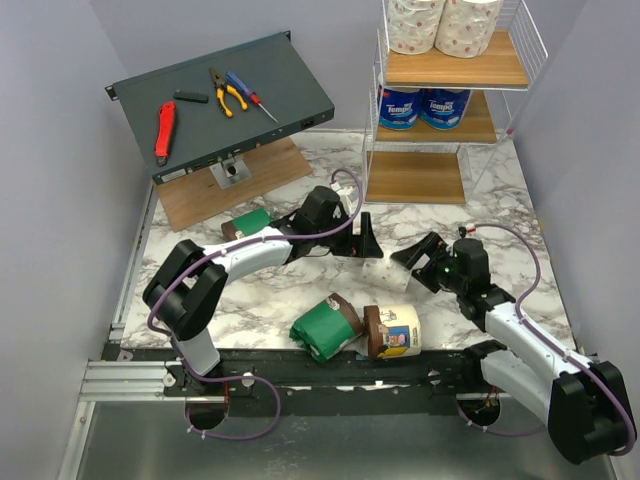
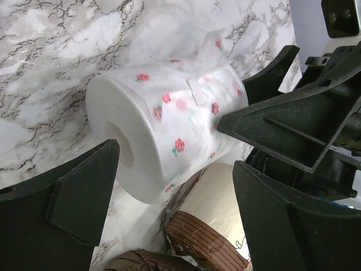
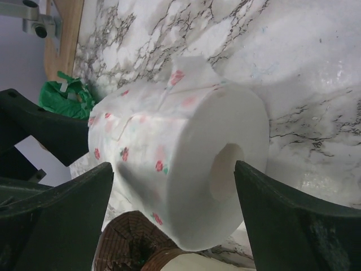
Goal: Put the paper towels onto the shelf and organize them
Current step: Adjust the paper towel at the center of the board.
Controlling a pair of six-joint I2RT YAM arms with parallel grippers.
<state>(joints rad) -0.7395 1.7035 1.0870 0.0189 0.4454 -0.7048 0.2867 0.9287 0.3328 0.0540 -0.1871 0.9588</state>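
Note:
A bare white paper towel roll with pink speckles (image 1: 388,272) lies on its side on the marble table, between both grippers. My left gripper (image 1: 366,240) is open just behind it. In the left wrist view the roll (image 2: 163,135) lies ahead of the open left gripper (image 2: 175,209). My right gripper (image 1: 424,262) is open at the roll's right. In the right wrist view the roll (image 3: 180,164) lies between the spread fingers of the right gripper (image 3: 175,217) without touching them. The shelf (image 1: 445,120) holds two white rolls (image 1: 440,25) on top and two blue-and-white rolls (image 1: 422,107) in the middle tier.
A green roll (image 1: 325,328) and a cream-and-brown roll (image 1: 395,332) lie near the front edge, just in front of the white roll. Another green roll (image 1: 245,224) lies behind the left arm. A dark grey slanted panel (image 1: 290,75) with hand tools stands at the back left.

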